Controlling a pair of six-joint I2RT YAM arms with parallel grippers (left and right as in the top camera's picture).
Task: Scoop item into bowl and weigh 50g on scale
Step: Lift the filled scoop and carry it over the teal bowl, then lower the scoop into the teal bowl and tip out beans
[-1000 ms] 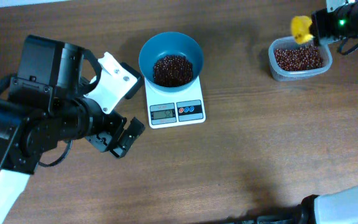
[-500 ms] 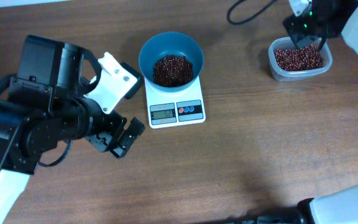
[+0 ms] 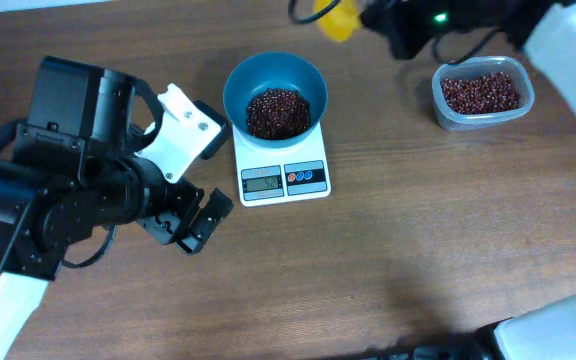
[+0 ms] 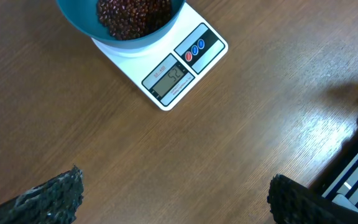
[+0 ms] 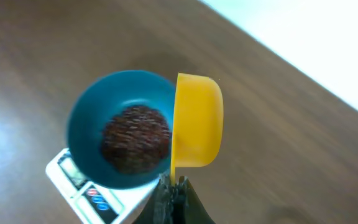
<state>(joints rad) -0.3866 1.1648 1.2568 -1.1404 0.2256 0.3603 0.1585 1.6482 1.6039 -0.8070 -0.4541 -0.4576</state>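
Bright, even light falls on the wooden table [image 3: 418, 230], with a pale sheen on its grain and a soft shadow in the left wrist view. The right wrist view is blurred: the bowl [image 5: 82, 118] and table look soft-edged.

Brown wood-grain tabletop [image 3: 418, 230], spanning the whole view. Clear plastic tub [image 3: 482, 123], rounded-square, standing far right. Yellow plastic scoop [image 3: 339, 20], rounded cup on a narrow handle, raised above the far edge, well left of the tub. Pale strip [image 5: 303, 31] beyond the far edge.
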